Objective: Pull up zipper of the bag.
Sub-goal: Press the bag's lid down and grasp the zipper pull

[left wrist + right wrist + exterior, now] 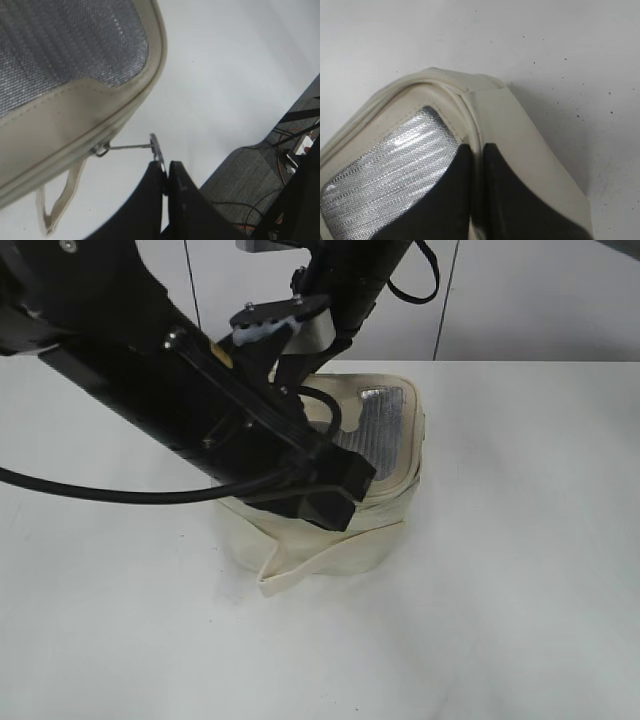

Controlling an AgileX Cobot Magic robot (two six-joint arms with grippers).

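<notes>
Both pincers clamped on the cream bag (pixel 385 530), which sits mid-table (pixel 540 590).

The left gripper (pixel 165 172) pinches the zipper (pixel 107 137)'s silver pull (pixel 156 146), drawn out level from the rim. The right gripper (pixel 479 165) grips the rim beside the mesh window (pixel 395 170). A loose strap (pixel 300 565) droops in front.

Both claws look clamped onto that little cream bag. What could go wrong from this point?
The left gripper pinches only the edge of the thin silver pull, so it might slip free when tugged. The right gripper grips just the bag's rim; if that hold gives, the light bag may slide across the table instead of zipping. The loose strap near the base could perhaps snag.
</notes>
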